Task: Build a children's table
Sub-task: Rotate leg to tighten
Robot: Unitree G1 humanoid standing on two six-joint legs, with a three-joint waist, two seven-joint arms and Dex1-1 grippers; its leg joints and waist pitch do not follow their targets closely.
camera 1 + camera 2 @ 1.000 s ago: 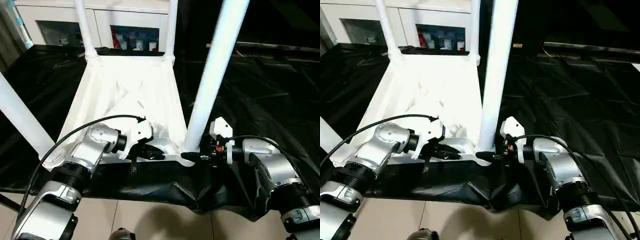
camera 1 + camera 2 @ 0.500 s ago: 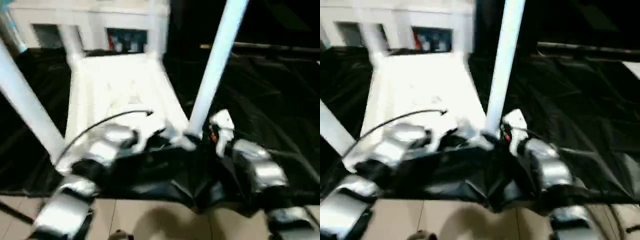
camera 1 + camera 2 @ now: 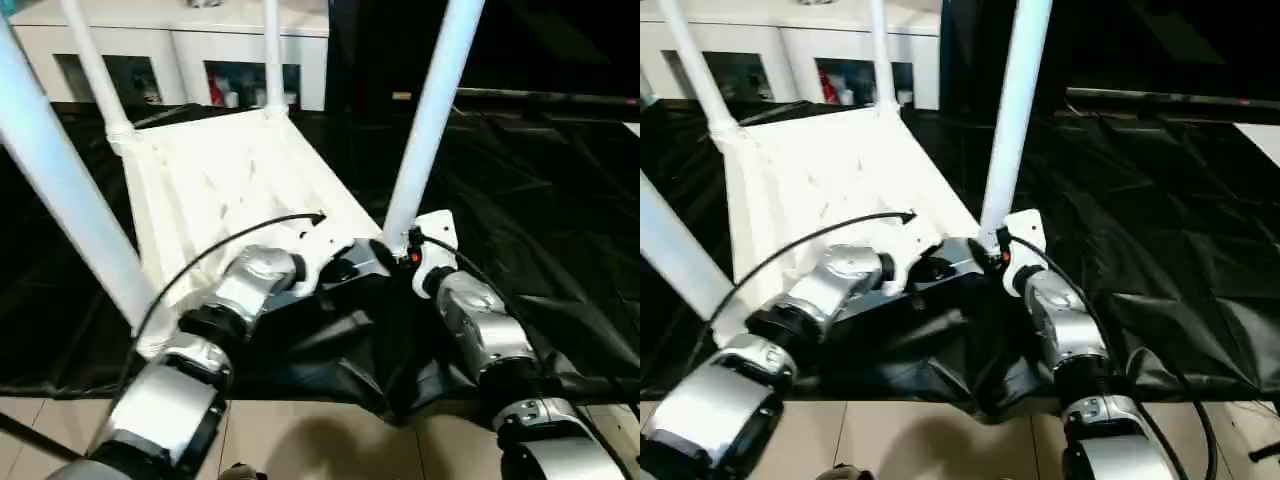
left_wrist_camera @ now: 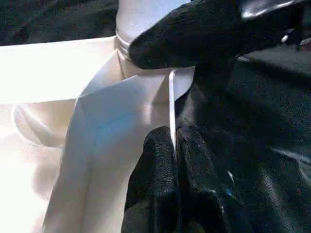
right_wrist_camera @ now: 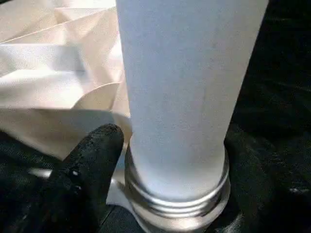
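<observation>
Tabletop (image 3: 230, 175) lay upside down on the black-covered bench (image 3: 560, 200), four white legs (image 3: 425, 115) standing up from its corners, left hand (image 4: 172, 187) pinched shut on its thin near rim, right hand (image 5: 170, 204) spread around the near-right leg's base.

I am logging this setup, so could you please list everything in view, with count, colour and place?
tabletop: one, white, upside down on the black sheet.
legs: four, white, upright at the tabletop's corners.
sheet: one, black, under the tabletop.
cabinet: one, white, behind the workspace.
floor: light tiles, at the near edge.
left pincer: one, black, shut on the tabletop's thin near rim.
right pincer: one, black, fingers either side of the near right leg's base.
forearms: two, silver, in the foreground.
</observation>
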